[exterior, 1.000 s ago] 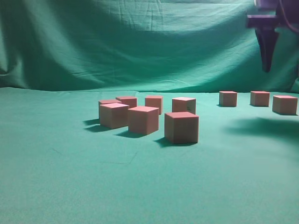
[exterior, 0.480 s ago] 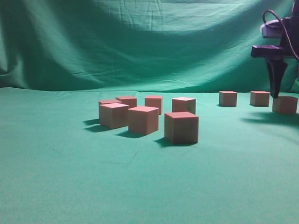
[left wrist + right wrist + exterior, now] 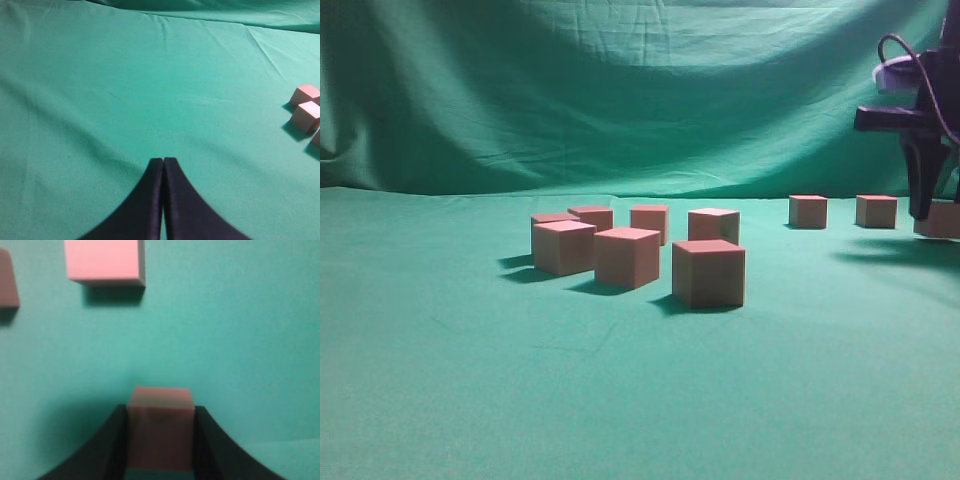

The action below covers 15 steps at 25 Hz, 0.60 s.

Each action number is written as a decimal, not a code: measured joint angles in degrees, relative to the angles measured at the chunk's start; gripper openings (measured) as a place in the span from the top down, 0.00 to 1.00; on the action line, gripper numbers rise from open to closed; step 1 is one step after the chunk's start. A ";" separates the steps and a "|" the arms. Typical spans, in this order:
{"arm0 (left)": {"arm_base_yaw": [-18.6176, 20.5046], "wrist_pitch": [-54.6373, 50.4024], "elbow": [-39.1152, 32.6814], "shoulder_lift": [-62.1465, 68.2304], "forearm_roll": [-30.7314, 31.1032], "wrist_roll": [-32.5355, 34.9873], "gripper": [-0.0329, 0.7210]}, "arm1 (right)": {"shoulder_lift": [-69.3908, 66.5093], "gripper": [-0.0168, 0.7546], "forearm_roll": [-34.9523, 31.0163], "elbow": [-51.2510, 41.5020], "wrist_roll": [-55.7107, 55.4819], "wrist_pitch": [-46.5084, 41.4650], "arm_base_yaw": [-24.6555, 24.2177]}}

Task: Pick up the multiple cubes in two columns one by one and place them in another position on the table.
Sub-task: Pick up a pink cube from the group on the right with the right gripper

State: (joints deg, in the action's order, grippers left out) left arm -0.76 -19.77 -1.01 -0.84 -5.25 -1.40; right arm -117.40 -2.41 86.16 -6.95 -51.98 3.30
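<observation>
Teal-green cloth covers the table (image 3: 620,400) and hangs as a draped backdrop (image 3: 620,90) behind it; a salmon cube (image 3: 160,432) is seen low in the centre of the right wrist view, flanked closely on both sides by the dark fingers (image 3: 112,445) of the right gripper (image 3: 160,440), whose jaws are drawn in narrow against its two faces so that the cube is clasped between them; in the exterior view the same cube (image 3: 946,219) is only partly seen at the far right edge, low by the table, with the right gripper (image 3: 920,205) pointing straight down at it; whether the cube rests on the cloth or is lifted clear cannot be told. Two more cubes (image 3: 808,211) (image 3: 876,211) are set in a row to the left of it, well apart from one another; in the right wrist view a pale pink cube (image 3: 104,261) is seen at upper left and another (image 3: 7,282) is cut by the left edge. Seven cubes (image 3: 709,272) are gathered in the middle of the exterior view in two rough rows. In the left wrist view the left gripper (image 3: 163,167) is seen at the bottom centre with its dark jaws pressed together on nothing, above bare cloth; cubes (image 3: 306,116) lie at the right edge.
</observation>
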 joint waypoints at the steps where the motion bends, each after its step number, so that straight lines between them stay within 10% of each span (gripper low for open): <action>1: 0.00 0.00 0.00 0.00 0.00 0.00 0.96 | 0.26 0.63 -0.45 0.43 0.12 -0.76 0.00; 15: 0.00 0.00 0.00 0.00 0.00 0.00 0.96 | 26.77 0.63 -3.03 -4.25 3.00 -10.44 11.98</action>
State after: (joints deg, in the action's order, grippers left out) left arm -0.76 -19.77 -1.01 -0.84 -5.25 -1.40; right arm -90.63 -5.44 81.91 -3.95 -62.42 15.28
